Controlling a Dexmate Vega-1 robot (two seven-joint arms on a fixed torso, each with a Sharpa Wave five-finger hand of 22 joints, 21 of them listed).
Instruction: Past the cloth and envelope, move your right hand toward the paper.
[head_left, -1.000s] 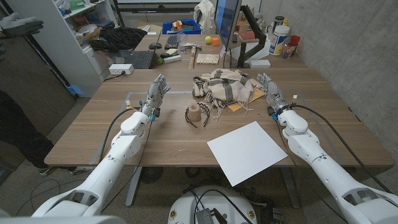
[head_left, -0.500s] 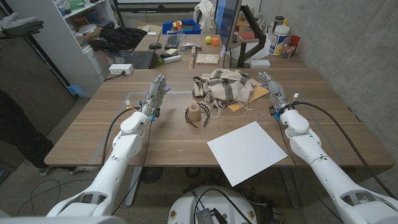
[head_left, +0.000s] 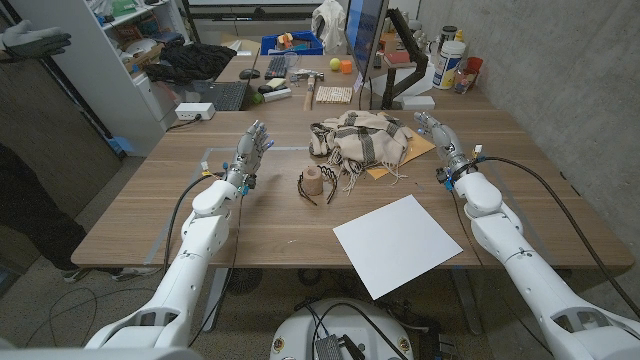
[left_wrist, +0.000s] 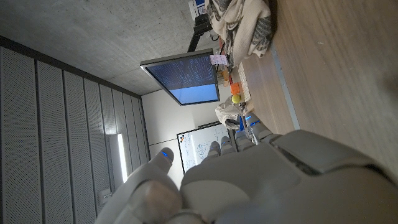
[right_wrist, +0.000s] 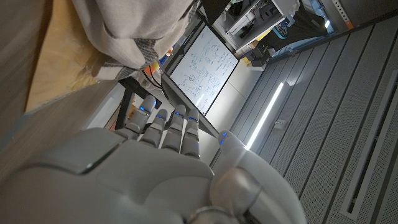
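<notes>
A white sheet of paper (head_left: 398, 243) lies on the wooden table (head_left: 275, 225) near its front edge. Behind it a cream and dark striped cloth (head_left: 362, 140) is bunched up, with a tan envelope (head_left: 414, 150) peeking out under its right side. My right hand (head_left: 438, 138) is raised beside the envelope's right end, fingers apart and holding nothing; the cloth (right_wrist: 134, 25) and envelope (right_wrist: 62, 62) show in the right wrist view past that hand (right_wrist: 155, 168). My left hand (head_left: 252, 148) is up at the table's left, fingers spread and empty.
A small wooden cylinder (head_left: 314, 181) and a dark band (head_left: 327, 193) sit in the table's middle. A monitor (head_left: 364, 40), keyboard, bottles (head_left: 452, 58) and clutter crowd the desk behind. A shelf unit (head_left: 90, 70) stands at the far left.
My right arm has drifted slightly to the right and back; the hand stays beside the envelope. The left hand and the objects have not moved.
</notes>
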